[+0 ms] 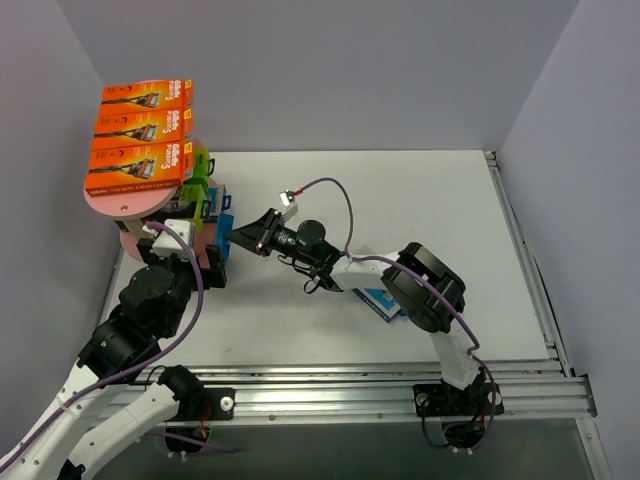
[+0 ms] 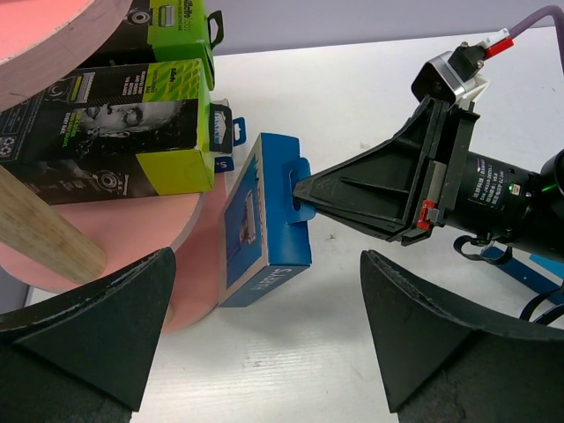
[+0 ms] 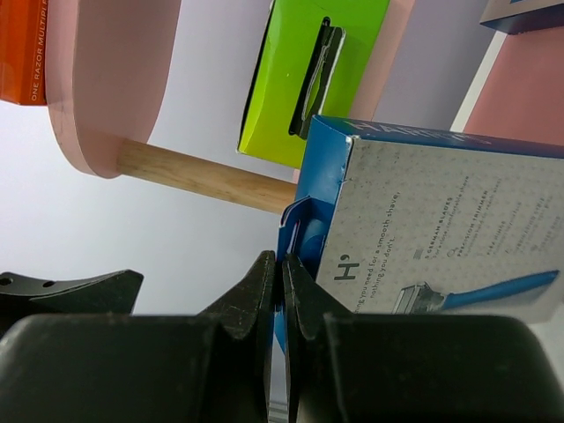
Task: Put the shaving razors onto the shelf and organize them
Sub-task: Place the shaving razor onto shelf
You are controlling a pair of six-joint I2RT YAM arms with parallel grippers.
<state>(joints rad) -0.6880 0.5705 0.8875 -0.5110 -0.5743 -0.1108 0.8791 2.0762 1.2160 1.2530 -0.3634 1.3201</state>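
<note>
Right tool [image 3: 280, 264]: fingers together, pinched on the hang tab of a blue pack [image 2: 264, 238]; the arm reaches left across the tabletop [image 1: 400, 200] toward the shelf [image 1: 120, 205].
Left tool [image 2: 264, 264]: fingers spread wide apart, holding nothing; it points at the blue pack from the near side, one finger on each side of it and apart from it.
Blue pack: stands on a narrow edge with its printed face turned sideways, just beside the rim of the shelf's lowest pink board. I cannot tell whether it touches the board or rests on the tabletop.
Shelf: pink oval boards stacked at the far left of the tabletop, with a wooden post [image 3: 203, 176] between the boards.
Orange packs [image 1: 138, 127]: three lie flat, side by side in a row, on the top board.
Black and lime packs [image 2: 115, 132]: two on a middle board, one behind the other, with their hang tabs pointing toward the right arm.
Second blue pack [image 1: 383, 300]: lies flat on the tabletop under the right arm, well apart from the shelf and partly hidden.
</note>
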